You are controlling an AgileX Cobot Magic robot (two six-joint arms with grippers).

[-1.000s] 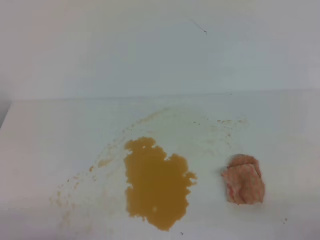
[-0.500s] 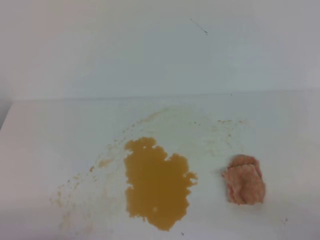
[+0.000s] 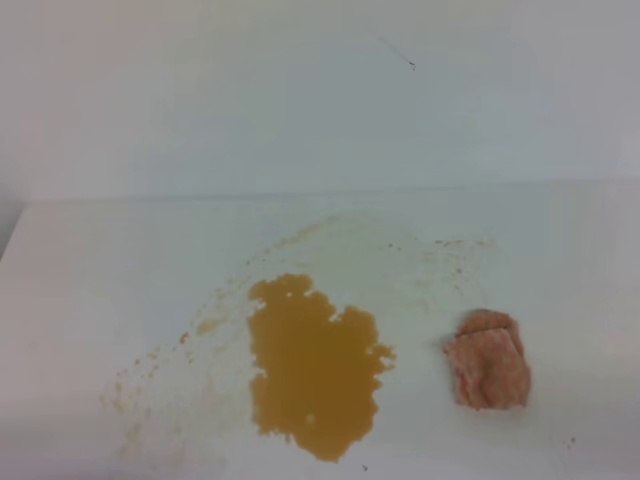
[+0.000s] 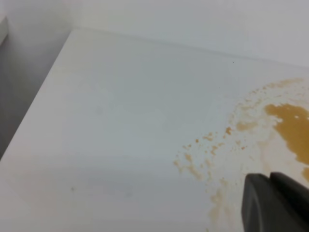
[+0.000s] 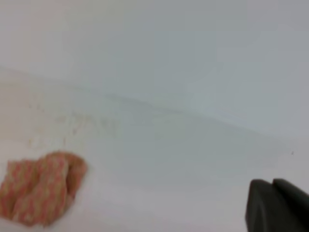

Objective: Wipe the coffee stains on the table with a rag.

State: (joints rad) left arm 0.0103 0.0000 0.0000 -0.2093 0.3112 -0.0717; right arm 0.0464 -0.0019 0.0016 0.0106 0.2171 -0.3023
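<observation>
The coffee stains (image 3: 312,365) form an orange-brown blotch at the middle front of the white table (image 3: 90,270), with tan smears and speckles trailing left and toward the back. In the left wrist view the blotch (image 4: 294,130) and speckles lie at the right. To the blotch's right lies the rag (image 3: 488,358), a pinkish-orange checked wad with nothing touching it; it also sits low left in the right wrist view (image 5: 41,187). Neither arm shows in the exterior high view. My left gripper (image 4: 269,177) and right gripper (image 5: 273,182) each show as dark fingers pressed together, holding nothing.
A pale wall (image 3: 320,90) rises behind the table's back edge. The table's left edge (image 4: 34,111) drops off to a grey floor in the left wrist view. Bare white surface lies left of the speckles and right of the rag.
</observation>
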